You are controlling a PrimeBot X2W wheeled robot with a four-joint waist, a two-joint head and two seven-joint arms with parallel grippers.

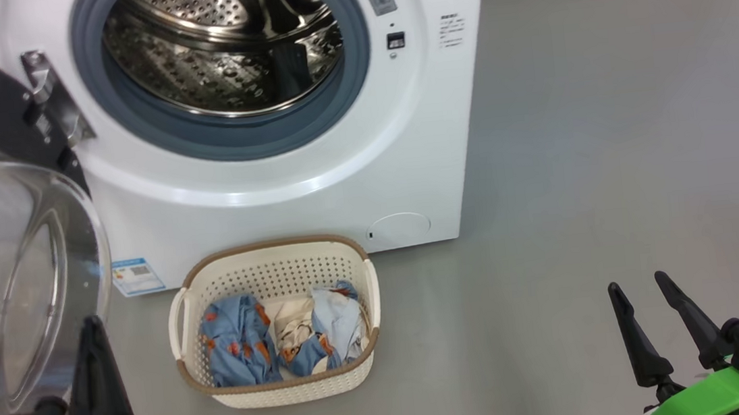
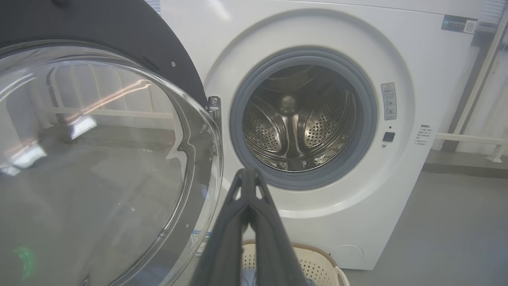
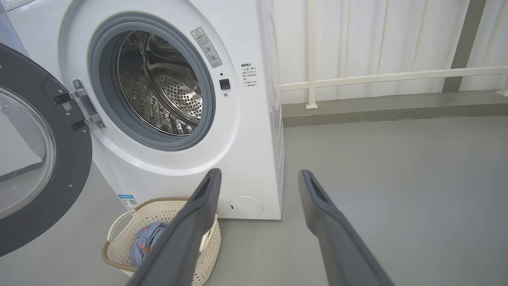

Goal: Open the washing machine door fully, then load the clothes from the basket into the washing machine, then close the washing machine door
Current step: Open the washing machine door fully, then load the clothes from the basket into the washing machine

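Observation:
The white washing machine (image 1: 314, 192) stands with its steel drum (image 1: 225, 45) exposed. Its door (image 1: 2, 270), black-rimmed with a bulging glass bowl, is swung out to the left on its hinge (image 1: 50, 96). On the floor in front sits the cream basket (image 1: 285, 385) holding the clothes (image 1: 240, 345), blue with orange print, pale blue and cream. My left gripper (image 1: 90, 322) is shut and empty, just in front of the door's glass. At the lower right my right gripper (image 1: 638, 283) stands open and empty above the bare floor. The left wrist view shows shut fingers (image 2: 248, 186) before the drum (image 2: 297, 127).
Grey floor (image 1: 607, 144) spreads to the right of the machine. A white railing (image 3: 377, 75) and pale wall run behind it. A blue label sticker (image 1: 137, 276) and a round filter cover (image 1: 400, 226) mark the machine's lower front.

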